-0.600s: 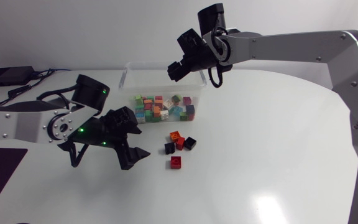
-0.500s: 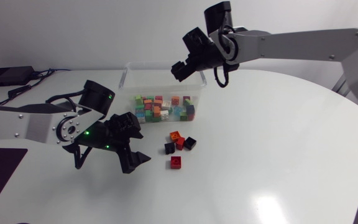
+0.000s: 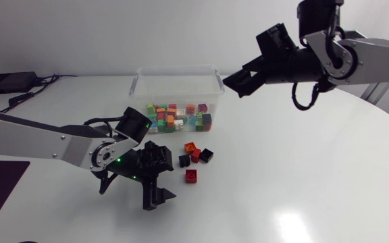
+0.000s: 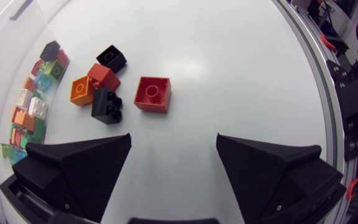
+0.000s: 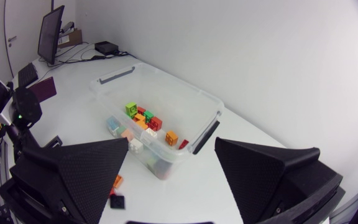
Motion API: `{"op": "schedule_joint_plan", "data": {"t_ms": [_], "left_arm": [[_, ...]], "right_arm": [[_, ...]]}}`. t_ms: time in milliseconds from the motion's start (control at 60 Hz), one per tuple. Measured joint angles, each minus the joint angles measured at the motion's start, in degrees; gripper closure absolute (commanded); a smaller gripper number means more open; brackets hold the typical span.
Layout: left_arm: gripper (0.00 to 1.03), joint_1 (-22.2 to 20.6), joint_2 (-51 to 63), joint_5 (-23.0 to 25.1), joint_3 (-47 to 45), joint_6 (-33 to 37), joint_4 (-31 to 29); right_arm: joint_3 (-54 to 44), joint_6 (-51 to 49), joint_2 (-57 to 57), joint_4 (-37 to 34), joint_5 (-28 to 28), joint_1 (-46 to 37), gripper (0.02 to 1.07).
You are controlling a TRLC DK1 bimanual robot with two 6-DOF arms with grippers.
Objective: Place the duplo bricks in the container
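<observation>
Red duplo brick (image 4: 152, 94) lies just ahead of the left gripper (image 4: 173, 142), which is spread wide and empty. Right gripper (image 5: 171, 146), also spread, hangs away from the container (image 5: 173, 87).

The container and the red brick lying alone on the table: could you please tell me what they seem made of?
The container looks like clear, glossy plastic: the bricks inside show through its wall. The red brick is probably hard moulded plastic: smooth, slightly shiny faces and a round tube in its hollow underside.

Both arms have silver-grey links and black joints, matte black wedge fingers (image 4: 73, 168), green lights on the left arm (image 3: 53, 142).
</observation>
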Motion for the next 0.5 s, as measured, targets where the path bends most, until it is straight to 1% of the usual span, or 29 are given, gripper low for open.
{"op": "schedule_joint_plan", "data": {"t_ms": [183, 500], "left_arm": [[0.09, -1.05, 2.10, 1.03, 0.85, 0.79, 0.13], [0.09, -1.33, 7.91, 2.36, 7.63, 0.79, 0.13]], "right_arm": [[-7.39, -1.25, -5.62, 0.00, -1.38, -2.58, 0.06], [-15.30, -1.31, -12.85, 0.00, -2.58, -3.91, 0.06]]}}
